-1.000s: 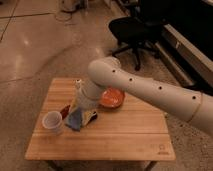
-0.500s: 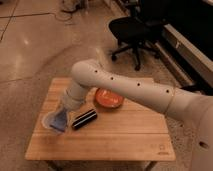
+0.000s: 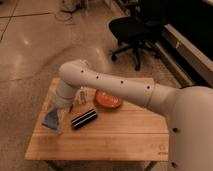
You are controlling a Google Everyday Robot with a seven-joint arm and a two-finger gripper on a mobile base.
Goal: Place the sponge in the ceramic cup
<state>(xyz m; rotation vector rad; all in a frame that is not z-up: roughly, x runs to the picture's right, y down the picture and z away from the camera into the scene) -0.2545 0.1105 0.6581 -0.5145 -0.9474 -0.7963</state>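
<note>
The light-blue sponge (image 3: 51, 120) hangs at the tip of my gripper (image 3: 56, 111), well above the left end of the wooden table (image 3: 115, 142). The gripper is shut on the sponge and points down from the pale arm, which sweeps in from the right. The ceramic cup is hidden from view at this spot, behind the sponge and the gripper.
An orange bowl (image 3: 108, 100) sits mid-table just right of the arm. A black cylinder (image 3: 83, 119) lies beside the sponge, and a small clear bottle (image 3: 80, 95) stands behind it. A black office chair (image 3: 132, 30) stands on the floor beyond the table.
The gripper has carried the sponge leftward from beside the bowl to the table's left end, over where the cup stood. The cup is now covered from view.
</note>
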